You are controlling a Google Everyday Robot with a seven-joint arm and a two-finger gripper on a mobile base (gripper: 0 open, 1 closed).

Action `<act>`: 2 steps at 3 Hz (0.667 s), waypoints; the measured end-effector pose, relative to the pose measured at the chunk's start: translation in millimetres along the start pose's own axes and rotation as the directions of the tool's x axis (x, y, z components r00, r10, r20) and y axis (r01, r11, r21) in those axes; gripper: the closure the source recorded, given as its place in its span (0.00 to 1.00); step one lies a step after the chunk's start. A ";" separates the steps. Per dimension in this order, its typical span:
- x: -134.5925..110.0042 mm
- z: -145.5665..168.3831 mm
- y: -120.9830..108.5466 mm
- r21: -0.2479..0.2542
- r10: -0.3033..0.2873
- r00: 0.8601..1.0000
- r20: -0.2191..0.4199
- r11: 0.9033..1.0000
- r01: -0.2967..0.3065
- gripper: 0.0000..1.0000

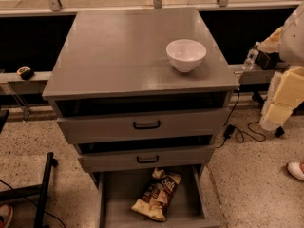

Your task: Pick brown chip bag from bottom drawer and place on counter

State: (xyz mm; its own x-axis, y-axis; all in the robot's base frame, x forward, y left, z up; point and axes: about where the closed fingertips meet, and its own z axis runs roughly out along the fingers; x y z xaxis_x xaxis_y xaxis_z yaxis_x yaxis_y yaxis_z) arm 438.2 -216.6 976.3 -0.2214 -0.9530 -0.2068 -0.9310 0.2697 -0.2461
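Note:
The brown chip bag [156, 194] lies flat on the floor of the open bottom drawer [111, 198], slightly right of its middle, with its dark top end towards the cabinet. The counter [123, 51] is the grey top of the cabinet, above the drawers. My arm [287, 87] comes in at the right edge of the camera view. My gripper [265, 60] is the pale end of the arm, beside the counter's right edge, well above and to the right of the bag and away from it.
A white bowl [186, 54] stands on the counter's right side. The two upper drawers [142, 125] with black handles stand slightly ajar. A small bottle [249, 58] stands on the ledge at the right. Cables [237, 132] lie on the floor at the right. A black stand [42, 189] is at the lower left.

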 end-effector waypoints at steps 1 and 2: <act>0.0 0.0 0.0 0.000 0.000 1.000 0.000 1.000 0.000 0.00; 7.1 27.4 1.8 -0.007 -0.007 1.000 0.011 1.000 0.007 0.00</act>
State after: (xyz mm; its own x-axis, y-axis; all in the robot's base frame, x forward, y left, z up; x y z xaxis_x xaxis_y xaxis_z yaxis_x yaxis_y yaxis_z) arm 442.8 -219.1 948.5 -0.2115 -0.9534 -0.2153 -0.9346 0.2617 -0.2410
